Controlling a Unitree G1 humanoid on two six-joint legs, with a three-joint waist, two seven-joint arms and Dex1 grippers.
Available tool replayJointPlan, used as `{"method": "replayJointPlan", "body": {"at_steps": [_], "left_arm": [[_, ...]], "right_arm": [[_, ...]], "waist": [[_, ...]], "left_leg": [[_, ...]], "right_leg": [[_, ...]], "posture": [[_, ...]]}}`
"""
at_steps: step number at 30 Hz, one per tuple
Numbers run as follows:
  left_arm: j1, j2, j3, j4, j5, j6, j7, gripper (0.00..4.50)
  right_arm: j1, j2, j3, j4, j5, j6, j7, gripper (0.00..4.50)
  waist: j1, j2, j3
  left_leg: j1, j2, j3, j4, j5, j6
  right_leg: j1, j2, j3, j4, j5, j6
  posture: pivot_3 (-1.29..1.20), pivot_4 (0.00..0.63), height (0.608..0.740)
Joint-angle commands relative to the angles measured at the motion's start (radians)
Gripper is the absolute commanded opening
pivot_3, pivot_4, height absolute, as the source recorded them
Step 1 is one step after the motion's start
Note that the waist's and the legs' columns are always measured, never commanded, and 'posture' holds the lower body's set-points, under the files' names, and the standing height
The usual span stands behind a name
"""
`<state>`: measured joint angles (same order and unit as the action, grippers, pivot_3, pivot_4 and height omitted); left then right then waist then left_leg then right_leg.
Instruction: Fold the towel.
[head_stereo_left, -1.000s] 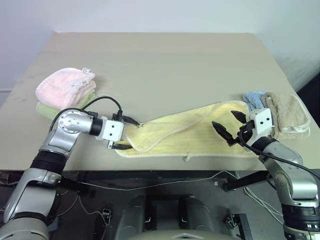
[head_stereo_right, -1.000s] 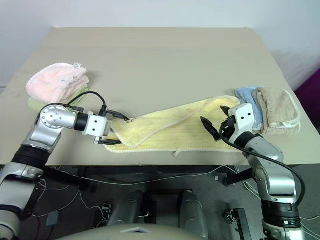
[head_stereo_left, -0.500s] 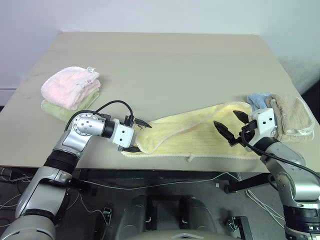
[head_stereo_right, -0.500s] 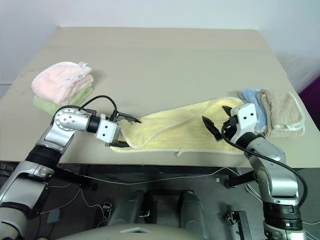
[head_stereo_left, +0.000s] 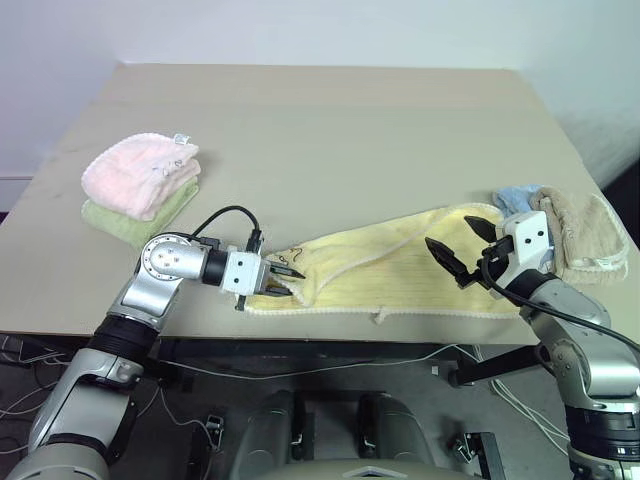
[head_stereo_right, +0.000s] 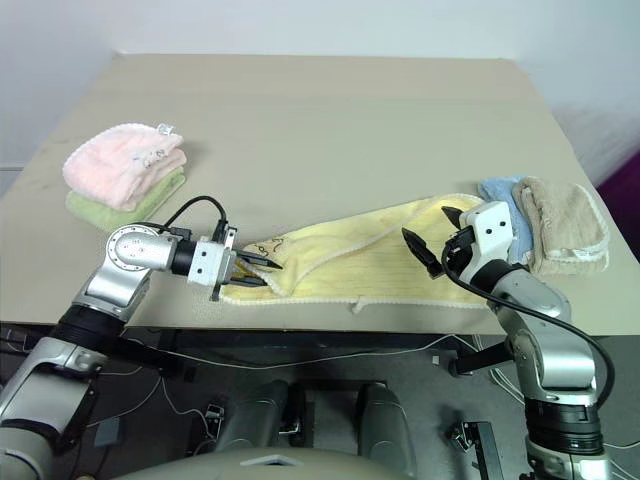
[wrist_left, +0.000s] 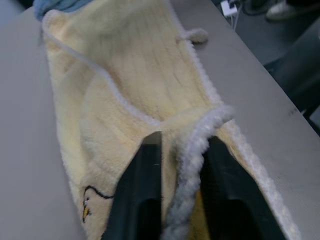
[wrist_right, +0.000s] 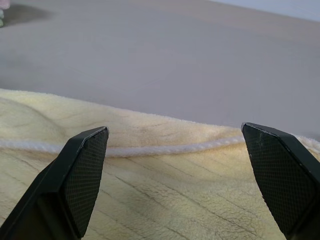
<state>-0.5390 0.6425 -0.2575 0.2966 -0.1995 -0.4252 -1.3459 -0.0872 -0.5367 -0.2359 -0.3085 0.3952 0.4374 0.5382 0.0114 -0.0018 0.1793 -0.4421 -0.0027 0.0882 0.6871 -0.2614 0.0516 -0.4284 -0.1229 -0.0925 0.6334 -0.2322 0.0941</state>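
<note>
The pale yellow towel (head_stereo_left: 390, 265) lies lengthwise along the table's front edge, its left end bunched and doubled over. My left gripper (head_stereo_left: 285, 280) points right at that left end. In the left wrist view its black fingers (wrist_left: 145, 200) are closing on the towel's thick stitched border (wrist_left: 192, 150). A small embroidered mark (wrist_left: 87, 207) shows beside them. My right gripper (head_stereo_left: 460, 250) hovers open just over the towel's right end. Its two fingertips (wrist_right: 90, 150) stand wide apart with only towel (wrist_right: 150, 200) beneath them.
A pink folded towel (head_stereo_left: 140, 175) rests on a green one (head_stereo_left: 125, 222) at the table's left. A blue cloth (head_stereo_left: 515, 198) and a beige folded towel (head_stereo_left: 580, 230) lie just beyond the right gripper. The table's front edge (head_stereo_left: 330, 325) runs close under the yellow towel.
My left gripper went from open to nearly shut, still closing on the towel's left end border, shifting slightly right. The right gripper kept still and open.
</note>
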Motion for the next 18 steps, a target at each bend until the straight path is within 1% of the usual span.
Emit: {"method": "replayJointPlan", "body": {"at_steps": [1,5,8,10,13,15,18], "left_arm": [[0.010,0.015,0.065,-0.035,-0.052,0.082,0.028,0.03],[0.015,0.020,0.136,-0.029,-0.109,0.225,0.069,0.03],[0.024,0.025,0.186,-0.016,-0.133,0.297,0.095,0.03],[0.036,0.026,0.213,-0.018,-0.148,0.335,0.102,0.03],[0.053,0.022,0.235,-0.036,-0.156,0.372,0.115,0.03],[0.064,0.021,0.242,-0.048,-0.156,0.382,0.124,0.03],[0.078,0.021,0.248,-0.060,-0.151,0.388,0.134,0.03]], "right_arm": [[-0.014,-0.031,-0.008,-0.014,-0.013,-0.009,0.009,4.50],[-0.029,-0.113,0.015,0.016,-0.089,-0.019,0.026,4.50],[-0.061,-0.223,0.064,0.117,-0.225,-0.092,0.039,4.50],[-0.103,-0.273,0.087,0.201,-0.286,-0.157,0.044,4.50],[-0.176,-0.314,0.134,0.331,-0.380,-0.268,0.032,4.50],[-0.228,-0.319,0.163,0.416,-0.428,-0.336,0.022,4.50],[-0.307,-0.310,0.212,0.532,-0.479,-0.426,0.033,4.50]], "waist": [[0.000,0.000,0.000],[0.000,0.000,0.000],[0.000,0.000,0.000],[-0.001,0.000,0.000],[-0.004,0.000,0.000],[-0.006,0.000,0.000],[-0.008,0.000,0.000]], "left_leg": [[0.000,0.000,0.000,0.000,0.000,0.000],[0.000,0.000,0.000,0.000,0.000,0.000],[0.000,0.000,0.000,0.001,0.000,0.000],[0.000,0.000,0.000,0.001,0.000,0.000],[0.000,0.000,0.000,0.001,0.001,-0.001],[0.000,0.000,0.000,0.001,0.003,-0.005],[0.000,0.001,0.000,0.001,0.003,-0.006]], "right_leg": [[0.000,0.000,0.000,0.000,0.000,0.000],[0.000,0.000,0.000,0.000,0.000,0.000],[0.000,0.000,0.000,0.000,0.000,0.000],[0.000,0.000,0.000,0.000,0.000,0.000],[0.000,0.001,0.000,0.000,0.000,0.000],[0.000,0.001,0.000,0.000,0.000,0.000],[0.000,0.001,0.000,0.000,0.000,0.000]], "posture": [[0.00,0.150,0.701],[0.00,0.150,0.701],[0.00,0.150,0.701],[0.00,0.150,0.701],[0.00,0.150,0.701],[0.00,0.150,0.701],[0.00,0.150,0.701]]}}
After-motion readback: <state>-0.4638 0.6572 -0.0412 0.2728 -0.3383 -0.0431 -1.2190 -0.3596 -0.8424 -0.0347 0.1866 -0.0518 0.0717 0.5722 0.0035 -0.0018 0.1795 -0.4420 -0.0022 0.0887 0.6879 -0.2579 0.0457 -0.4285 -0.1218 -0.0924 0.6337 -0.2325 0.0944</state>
